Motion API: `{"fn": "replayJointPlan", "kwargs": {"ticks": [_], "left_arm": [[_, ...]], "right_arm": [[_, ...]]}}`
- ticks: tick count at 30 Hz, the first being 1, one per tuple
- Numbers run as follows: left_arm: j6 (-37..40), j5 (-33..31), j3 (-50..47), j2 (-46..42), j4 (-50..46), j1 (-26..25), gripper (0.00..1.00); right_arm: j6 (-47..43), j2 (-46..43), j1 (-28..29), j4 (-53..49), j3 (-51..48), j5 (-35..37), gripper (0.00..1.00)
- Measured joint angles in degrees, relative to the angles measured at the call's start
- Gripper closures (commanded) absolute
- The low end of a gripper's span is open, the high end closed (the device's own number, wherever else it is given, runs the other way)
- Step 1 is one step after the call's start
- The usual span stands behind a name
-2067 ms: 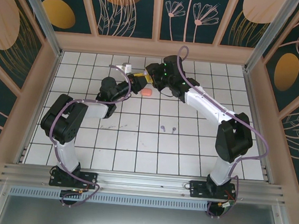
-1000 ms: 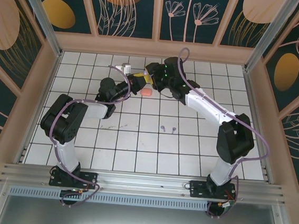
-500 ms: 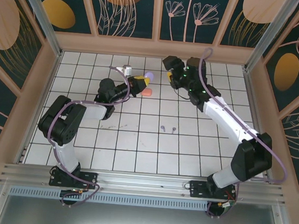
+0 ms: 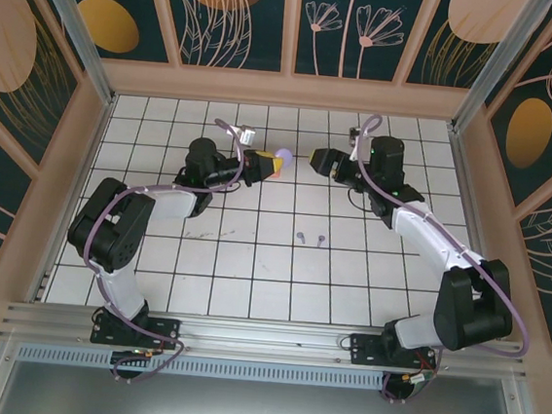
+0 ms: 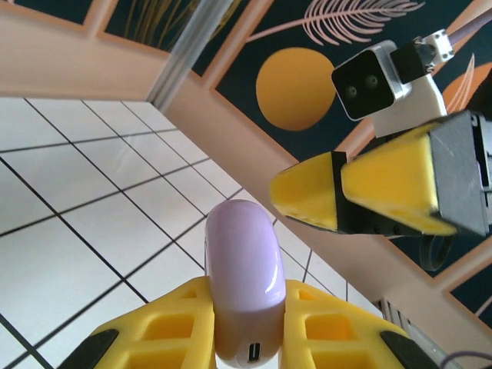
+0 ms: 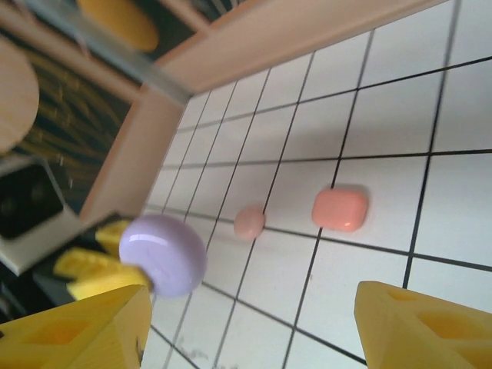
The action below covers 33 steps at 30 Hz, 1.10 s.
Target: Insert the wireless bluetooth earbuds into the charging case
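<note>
Two purple earbuds (image 4: pixel 300 237) lie on the tabletop (image 4: pixel 251 263) well nearward of both tools: left tool (image 4: pixel 272 164) grips the lilac charging case (image 5: pixel 242 277), right tool (image 4: pixel 318 160) is open, empty and slightly farther back.

Right gripper (image 6: pixel 254 307): yellow jaws spread wide at the lower corners. At left, the purple charging case (image 6: pixel 163 255) is clamped by the left gripper (image 6: pixel 119 257). On the tiled table (image 6: pixel 400 115), a coral case (image 6: pixel 340 208) lies near a pale pink case (image 6: pixel 249 221).
</note>
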Motion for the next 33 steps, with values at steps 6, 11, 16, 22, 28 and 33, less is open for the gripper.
{"fn": "replayJointPlan", "kwargs": {"ticks": [6, 11, 16, 22, 28, 33], "left_arm": [[1.3, 2.5, 0.4, 0.0, -4.1, 0.0, 1.00], [1.8, 3.3, 1.2, 0.0, -5.9, 0.0, 1.00], [2.1, 3.5, 1.9, 0.0, -6.7, 0.0, 1.00], [2.1, 4.1, 1.9, 0.0, -7.1, 0.0, 1.00], [2.1, 4.5, 1.9, -0.2, -8.3, 0.2, 1.00], [2.1, 4.9, 1.9, -1.2, -8.6, 0.4, 1.00]], "right_arm": [[-8.5, 0.7, 1.6, 0.8, 0.1, -5.3, 0.32], [-11.2, 4.3, 3.9, 0.8, 1.7, -6.3, 0.34], [-12.1, 7.0, 4.4, 0.8, 3.0, -6.4, 0.35], [-12.1, 8.9, 4.4, 0.9, 4.3, -5.4, 0.37], [-12.0, 11.0, 4.1, 1.3, 4.8, -4.7, 0.41], [-11.6, 12.4, 1.8, 2.3, 4.1, -3.1, 0.44]]}}
